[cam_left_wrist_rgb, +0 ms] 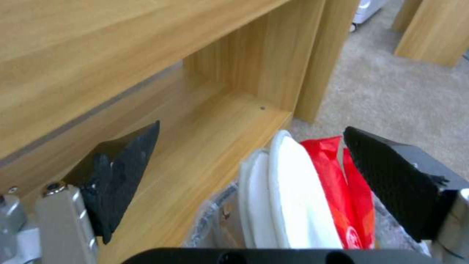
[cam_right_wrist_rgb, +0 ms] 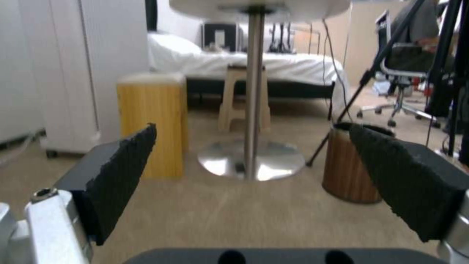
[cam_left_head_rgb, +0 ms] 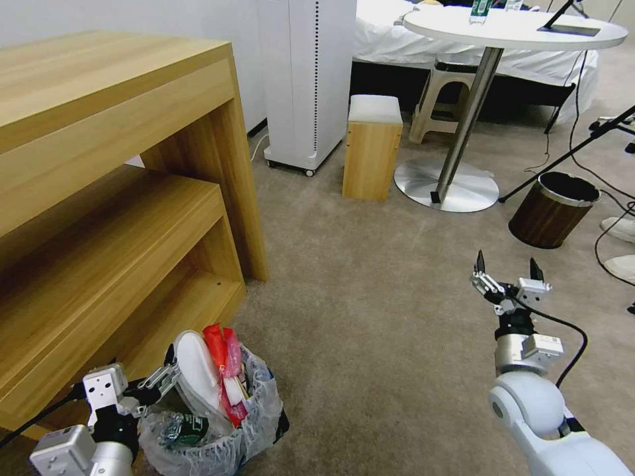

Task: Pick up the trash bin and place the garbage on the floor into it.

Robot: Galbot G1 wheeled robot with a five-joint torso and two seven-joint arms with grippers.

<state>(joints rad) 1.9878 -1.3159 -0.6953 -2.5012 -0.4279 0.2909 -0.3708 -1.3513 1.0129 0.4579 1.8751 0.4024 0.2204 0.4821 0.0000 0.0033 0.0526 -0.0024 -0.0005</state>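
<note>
Two grippers show, well apart: the left gripper (cam_left_head_rgb: 169, 370) low beside the wooden shelf unit (cam_left_head_rgb: 112, 198), the right gripper (cam_left_head_rgb: 508, 270) held out over open carpet with its fingers spread wide and nothing between them. The trash bin (cam_left_head_rgb: 218, 430) — lined with a crinkled clear bag folded over its rim — sits on the floor (cam_left_head_rgb: 370, 317) just beside the shelf unit's lowest board, and it is stuffed: white slippers (cam_left_head_rgb: 196, 373) stand on edge in it, red wrappers (cam_left_head_rgb: 221, 360) press against them, and a dark green piece lies lower in the bag (any print on it is too small to read). From the left wrist view the left gripper's fingers (cam_left_wrist_rgb: 122, 176) are parted, with the slippers (cam_left_wrist_rgb: 293, 198) showing between them from behind, without visibly closing on anything; white marks on the red wrapper (cam_left_wrist_rgb: 337, 194) cannot be read. The shelf's upright edge stands close behind the bin, leaving little room on that side. Toward the middle the carpet is bare and wide, bounded farther off by a small wooden stool (cam_left_head_rgb: 372, 147), a round table's steel base (cam_left_head_rgb: 446, 185), a white cabinet on castors (cam_left_head_rgb: 307, 79), and a brown wood-pattern bin (cam_left_head_rgb: 552, 210) — with cables trailing near it.
</note>
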